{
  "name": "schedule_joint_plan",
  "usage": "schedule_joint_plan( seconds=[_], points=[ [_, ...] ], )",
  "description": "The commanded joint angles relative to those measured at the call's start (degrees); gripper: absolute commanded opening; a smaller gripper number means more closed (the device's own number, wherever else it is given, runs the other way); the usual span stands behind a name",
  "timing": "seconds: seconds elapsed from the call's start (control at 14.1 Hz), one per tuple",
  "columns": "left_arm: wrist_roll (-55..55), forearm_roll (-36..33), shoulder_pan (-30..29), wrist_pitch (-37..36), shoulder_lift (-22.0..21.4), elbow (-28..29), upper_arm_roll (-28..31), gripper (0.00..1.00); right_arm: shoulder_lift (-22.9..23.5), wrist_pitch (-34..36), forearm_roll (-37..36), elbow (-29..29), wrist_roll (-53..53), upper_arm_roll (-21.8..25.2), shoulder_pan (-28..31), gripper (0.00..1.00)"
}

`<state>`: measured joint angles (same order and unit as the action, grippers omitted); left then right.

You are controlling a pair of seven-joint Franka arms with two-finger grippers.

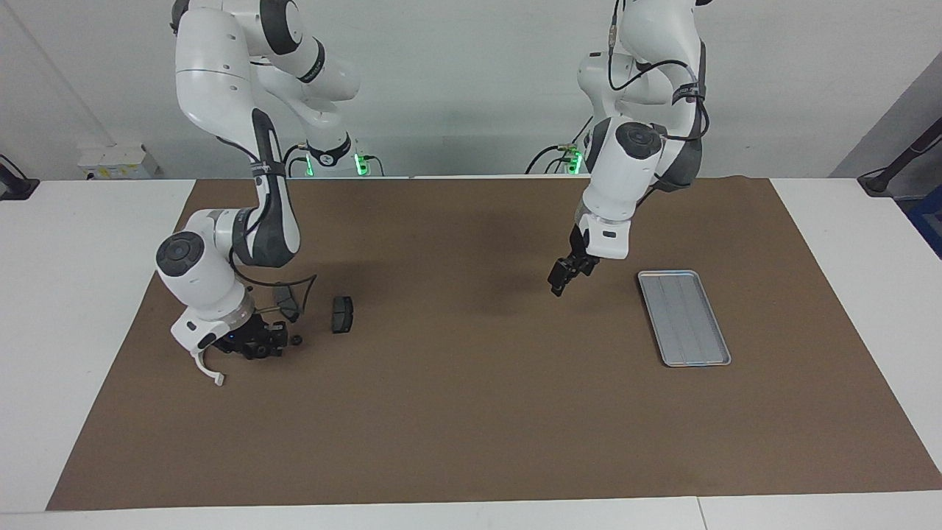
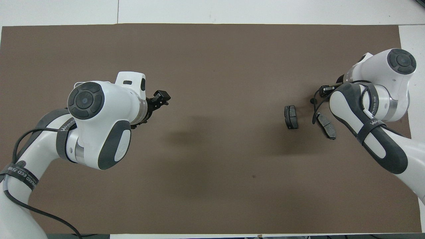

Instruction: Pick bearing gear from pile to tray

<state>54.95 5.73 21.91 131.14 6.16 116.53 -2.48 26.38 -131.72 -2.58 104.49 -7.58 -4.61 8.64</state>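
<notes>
- Right gripper [image 1: 259,347] sits low on the pile [image 1: 294,324]; I cannot tell its finger state.
- Left gripper [image 1: 561,280] hangs spread open near the tray [image 1: 684,318].

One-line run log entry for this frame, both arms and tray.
right gripper: down at the pile, grip unclear | left gripper: waits over the mat beside tray | tray: no parts in it

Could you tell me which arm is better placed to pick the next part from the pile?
The right arm: its hand is down among the pile, while the left hand hangs over bare mat beside the tray.
</notes>
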Motion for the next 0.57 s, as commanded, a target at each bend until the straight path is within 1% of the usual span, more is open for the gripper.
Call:
schedule_joint_plan(
  seconds=[0.0,0.14,0.21,0.28,0.5],
  points=[
    [0.42,0.6,-0.02,-0.27,0.08,-0.52,0.37,1.0,-1.24,-0.47,-0.67,1.33,-1.48,-0.66,1.03,0.0],
    [0.42,0.6,0.07,-0.27,0.08,-0.52,0.37,1.0,-1.85,0.41,-0.67,0.46,-1.21,-0.66,0.76,0.0],
    [0.42,0.6,0.07,-0.27,0.08,-0.52,0.37,1.0,-2.47,1.72,-0.67,-0.85,-0.69,-0.66,0.33,0.0],
    [0.42,0.6,0.07,-0.27,-0.01,-0.52,0.37,1.0,-2.99,4.6,-0.67,-2.96,0.53,-0.84,0.06,0.0],
    [0.42,0.6,0.07,-0.27,-0.01,-0.52,0.37,1.0,-3.0,16.2,-0.59,-13.84,5.01,-1.1,-2.83,0.0]
  ],
)
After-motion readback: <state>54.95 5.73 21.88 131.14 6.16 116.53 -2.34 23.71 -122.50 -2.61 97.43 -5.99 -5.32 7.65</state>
